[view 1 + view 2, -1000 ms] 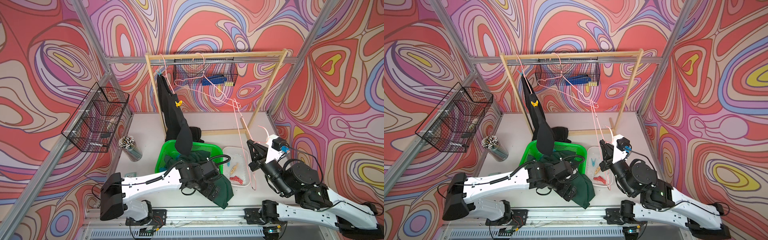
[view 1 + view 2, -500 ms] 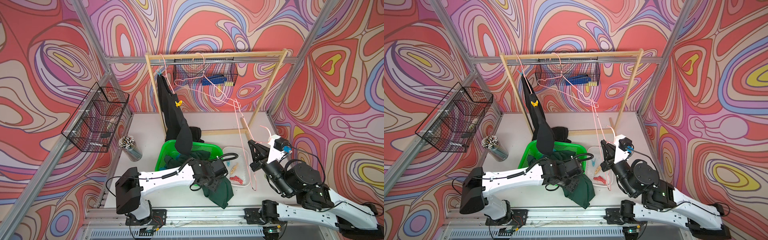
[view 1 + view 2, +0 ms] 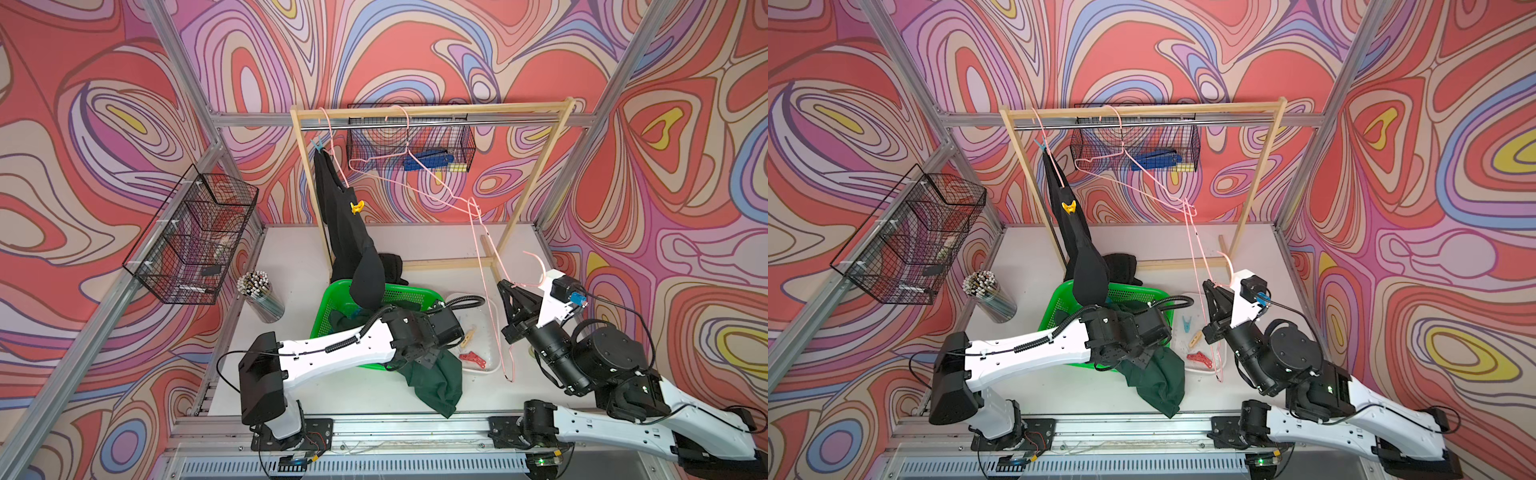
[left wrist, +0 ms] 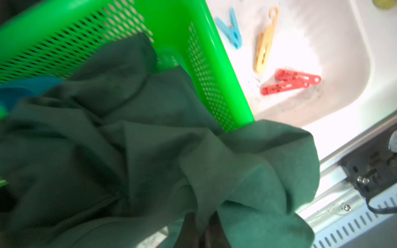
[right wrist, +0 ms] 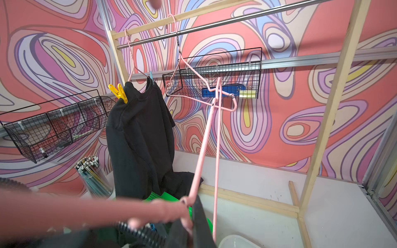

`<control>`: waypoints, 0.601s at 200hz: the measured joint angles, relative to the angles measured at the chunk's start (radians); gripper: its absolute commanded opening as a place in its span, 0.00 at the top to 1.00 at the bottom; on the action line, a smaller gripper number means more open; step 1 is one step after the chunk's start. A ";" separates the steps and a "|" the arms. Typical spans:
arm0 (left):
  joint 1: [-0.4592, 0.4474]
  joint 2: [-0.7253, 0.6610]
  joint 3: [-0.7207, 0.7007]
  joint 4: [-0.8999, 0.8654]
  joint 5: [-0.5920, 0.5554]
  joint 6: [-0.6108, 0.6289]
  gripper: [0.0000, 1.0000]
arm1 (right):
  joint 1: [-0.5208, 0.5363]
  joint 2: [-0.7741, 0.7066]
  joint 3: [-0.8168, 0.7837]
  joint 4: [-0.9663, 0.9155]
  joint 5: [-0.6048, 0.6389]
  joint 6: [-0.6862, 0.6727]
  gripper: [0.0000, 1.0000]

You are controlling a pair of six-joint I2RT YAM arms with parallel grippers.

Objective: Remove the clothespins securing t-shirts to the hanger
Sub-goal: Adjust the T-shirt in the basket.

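Dark-green cloth t-shirt pinched in our closed left tool; right tool clamps pink wire hanger. Yellow plastic clothespin, twelve o'clock, pins black cloth t-shirt; a tug could unhook the hanger.

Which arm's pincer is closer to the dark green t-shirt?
Left. The left pincer is shut on the dark green t-shirt; the right pincer holds the pink hanger, clear of the shirt.

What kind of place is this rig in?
Probably a lab robot cell staged as a laundry corner: an aluminium frame with printed walls, a black shirt pegged on a wooden rack, and a green basket below.
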 measured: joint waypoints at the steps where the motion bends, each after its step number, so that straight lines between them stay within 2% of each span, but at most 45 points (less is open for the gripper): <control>1: 0.002 -0.001 0.001 -0.002 0.000 0.001 1.00 | 0.000 0.000 0.000 0.000 0.000 0.000 1.00; 29: 0.127 -0.092 0.016 -0.038 -0.022 0.019 1.00 | 0.000 -0.001 0.000 -0.013 -0.003 0.007 1.00; 66: 0.336 -0.308 0.000 -0.059 -0.046 0.049 1.00 | 0.000 -0.015 0.000 -0.032 -0.007 0.018 1.00; 90: 0.432 -0.403 -0.014 -0.074 -0.049 0.069 1.00 | 0.000 -0.018 0.000 -0.038 -0.007 0.021 1.00; 120: 0.511 -0.434 -0.054 -0.089 -0.052 0.097 1.00 | 0.000 -0.018 0.000 -0.040 -0.006 0.022 1.00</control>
